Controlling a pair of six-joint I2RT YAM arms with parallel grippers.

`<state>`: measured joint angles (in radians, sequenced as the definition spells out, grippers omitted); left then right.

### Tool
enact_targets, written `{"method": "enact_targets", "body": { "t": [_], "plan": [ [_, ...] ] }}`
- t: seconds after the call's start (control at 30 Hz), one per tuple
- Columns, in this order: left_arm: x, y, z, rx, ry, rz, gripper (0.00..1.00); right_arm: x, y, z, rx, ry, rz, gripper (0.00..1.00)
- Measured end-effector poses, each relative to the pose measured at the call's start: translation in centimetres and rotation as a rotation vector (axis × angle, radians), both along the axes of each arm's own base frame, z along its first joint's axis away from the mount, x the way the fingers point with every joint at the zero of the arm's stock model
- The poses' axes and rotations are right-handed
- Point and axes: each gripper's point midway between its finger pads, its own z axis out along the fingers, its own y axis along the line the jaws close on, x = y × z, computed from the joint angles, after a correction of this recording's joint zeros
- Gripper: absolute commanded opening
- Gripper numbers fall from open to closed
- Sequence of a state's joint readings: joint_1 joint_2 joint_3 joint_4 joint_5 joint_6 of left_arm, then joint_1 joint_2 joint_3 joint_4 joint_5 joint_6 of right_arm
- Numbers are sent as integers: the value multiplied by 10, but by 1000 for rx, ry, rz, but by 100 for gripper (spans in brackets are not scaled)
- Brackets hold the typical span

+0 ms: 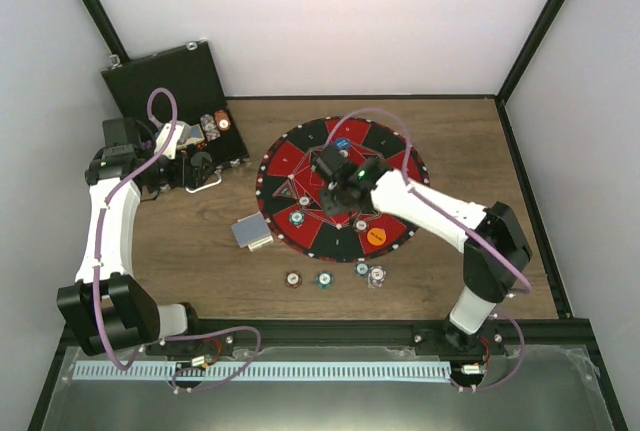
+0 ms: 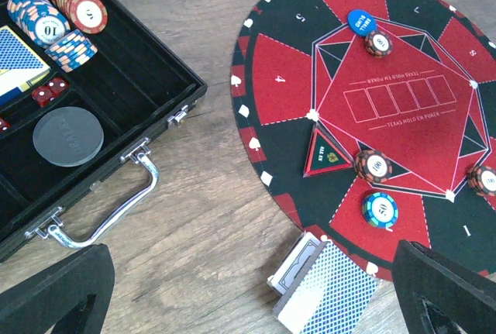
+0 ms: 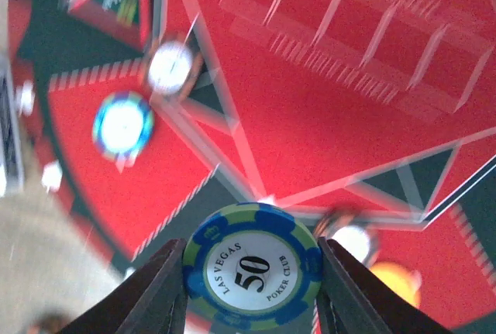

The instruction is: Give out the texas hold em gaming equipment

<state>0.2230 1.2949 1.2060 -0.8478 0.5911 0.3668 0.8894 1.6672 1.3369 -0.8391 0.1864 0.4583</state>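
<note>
The right claw (image 3: 252, 276) stood partly closed on a blue-and-green chip (image 3: 252, 266). Its two fingers (image 3: 159, 291) pinched opposite sides of the rim above the red-and-black mat (image 3: 325, 117). Being round, the chip had no long axis. Its printed face, a white centre reading 50, was turned toward the wrist camera, the lettering slanted.

Only that view showed the chip. From above, the right claw (image 1: 345, 176) hid it, hovering over the middle of the mat (image 1: 290, 156). The overhead view showed four loose chips (image 1: 324, 278) in a row on the counter (image 1: 200, 251) near the mat's front edge, and an orange disc (image 1: 375, 235) on the mat.

The left claw (image 2: 248, 272) gaped fully, holding nothing, over the counter between the black case (image 2: 147, 78) and the deck of cards (image 2: 325, 291). Its camera showed stacked chips (image 2: 58, 8) in the case and a blue disc (image 2: 362, 20) just beside a brown chip (image 2: 379, 42) on the mat.
</note>
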Motion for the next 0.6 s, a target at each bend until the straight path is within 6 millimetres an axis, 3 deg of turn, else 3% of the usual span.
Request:
{"method": "enact_targets", "body": {
  "t": [0.13,0.23,0.4,0.6],
  "plan": [
    [0,0,0,-1,1,0,100,81,-27,29,33,-106,-119,17],
    [0,0,0,-2,1,-1,100,133,-43,31,33,-148,-186,17],
    [-1,-1,0,-4,2,-2,100,204,-68,-6,11,-135,-260,17],
    [-1,-2,0,-15,5,-1,100,241,-88,-55,-21,-79,-298,17]
  ]
}}
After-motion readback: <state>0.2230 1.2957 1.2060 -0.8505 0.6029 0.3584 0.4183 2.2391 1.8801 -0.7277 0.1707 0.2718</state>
